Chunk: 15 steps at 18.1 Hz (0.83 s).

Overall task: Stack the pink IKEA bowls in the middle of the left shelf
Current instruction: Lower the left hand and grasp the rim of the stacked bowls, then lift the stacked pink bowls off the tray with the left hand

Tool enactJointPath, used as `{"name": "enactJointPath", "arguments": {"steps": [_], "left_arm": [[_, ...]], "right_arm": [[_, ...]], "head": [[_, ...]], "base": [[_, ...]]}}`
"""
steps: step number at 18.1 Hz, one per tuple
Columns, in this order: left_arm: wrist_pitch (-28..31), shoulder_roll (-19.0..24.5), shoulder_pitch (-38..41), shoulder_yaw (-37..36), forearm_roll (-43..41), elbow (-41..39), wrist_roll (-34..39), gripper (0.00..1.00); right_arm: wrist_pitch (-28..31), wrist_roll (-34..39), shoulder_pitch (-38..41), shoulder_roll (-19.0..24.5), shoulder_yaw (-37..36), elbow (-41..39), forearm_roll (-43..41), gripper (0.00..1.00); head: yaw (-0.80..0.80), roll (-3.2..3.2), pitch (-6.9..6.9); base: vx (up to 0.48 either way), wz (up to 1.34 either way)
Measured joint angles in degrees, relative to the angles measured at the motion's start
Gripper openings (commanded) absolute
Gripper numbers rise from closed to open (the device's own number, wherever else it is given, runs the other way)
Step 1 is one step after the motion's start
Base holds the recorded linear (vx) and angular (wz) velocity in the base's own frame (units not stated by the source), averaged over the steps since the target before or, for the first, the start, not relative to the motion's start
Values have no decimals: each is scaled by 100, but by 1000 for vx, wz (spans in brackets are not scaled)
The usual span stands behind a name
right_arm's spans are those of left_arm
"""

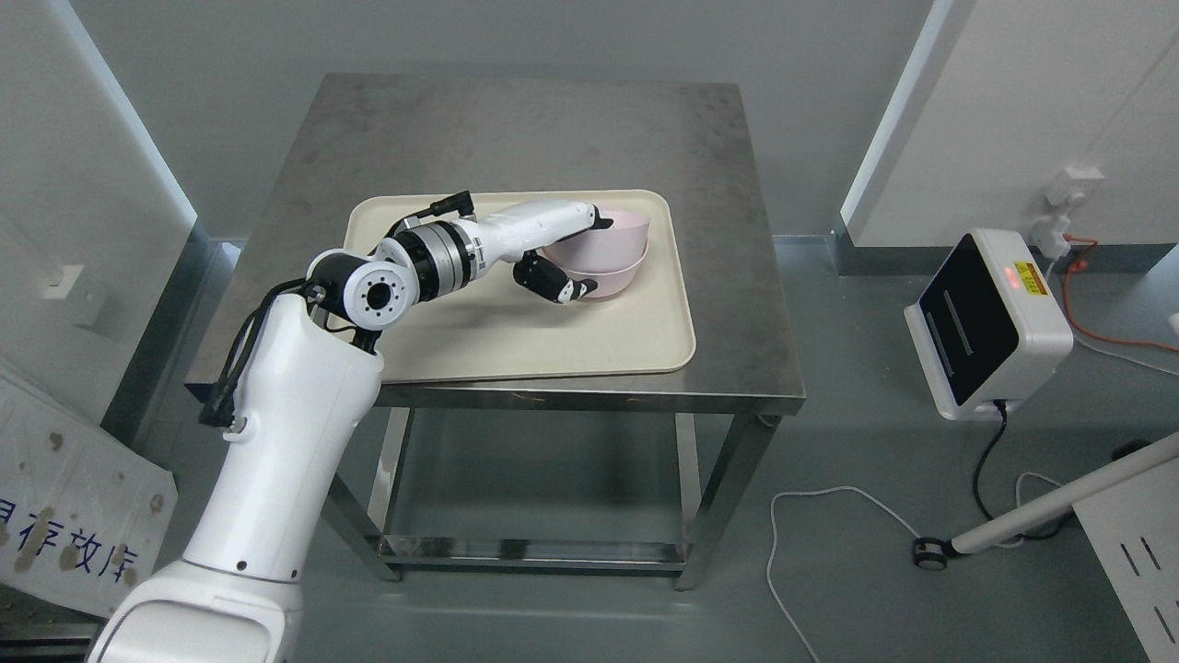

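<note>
Left hand point(564, 262) clamped on rim of stacked pink bowls point(610, 258), on cream tray point(516, 341).

The left arm point(276, 460) has a glossy white shell, wide near the shoulder and thinner toward the elbow. The elbow joint point(373, 293) is a round white cap with a dark hole in the middle and small screws around it. After it comes a black and silver ring point(433, 258). Black cables point(235, 359) run along the outside. The forearm is white, and the hand point(553, 279) has black fingers.
</note>
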Motion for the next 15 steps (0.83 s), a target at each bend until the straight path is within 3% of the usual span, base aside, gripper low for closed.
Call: {"name": "enactJointPath", "arguments": {"steps": [15], "left_arm": [[-100, -28, 233, 839, 394, -237, -309, 2]], "right_arm": [[0, 18, 0, 0, 0, 0, 0, 100]], "head": [[0, 0, 0]], "base": [[0, 0]]}}
